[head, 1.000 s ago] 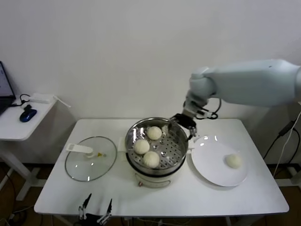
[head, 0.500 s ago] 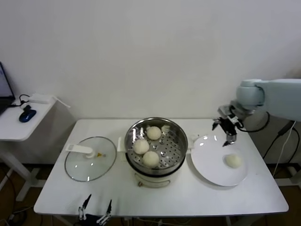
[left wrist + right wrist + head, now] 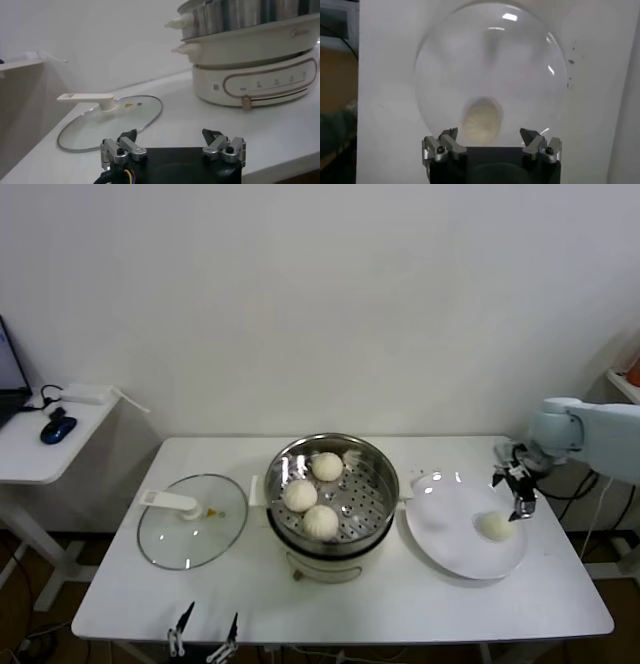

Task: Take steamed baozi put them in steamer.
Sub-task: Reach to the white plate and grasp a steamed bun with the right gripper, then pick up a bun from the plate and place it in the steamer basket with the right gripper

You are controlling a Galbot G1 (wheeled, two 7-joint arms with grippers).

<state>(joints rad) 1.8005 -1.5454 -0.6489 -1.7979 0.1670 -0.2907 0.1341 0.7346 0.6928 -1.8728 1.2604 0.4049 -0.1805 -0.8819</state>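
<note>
Just below R tool [image 3: 515, 492]: baozi [image 3: 496, 526]

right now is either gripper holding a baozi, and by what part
Nothing is held. The right gripper hangs open just above the last baozi on the plate; the left gripper waits open and empty at the table's near edge.

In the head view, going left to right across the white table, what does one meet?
Glass lid → steamer holding three baozi → white plate → last baozi on it, with the open right gripper just above. The left gripper waits at the table's near edge.
</note>
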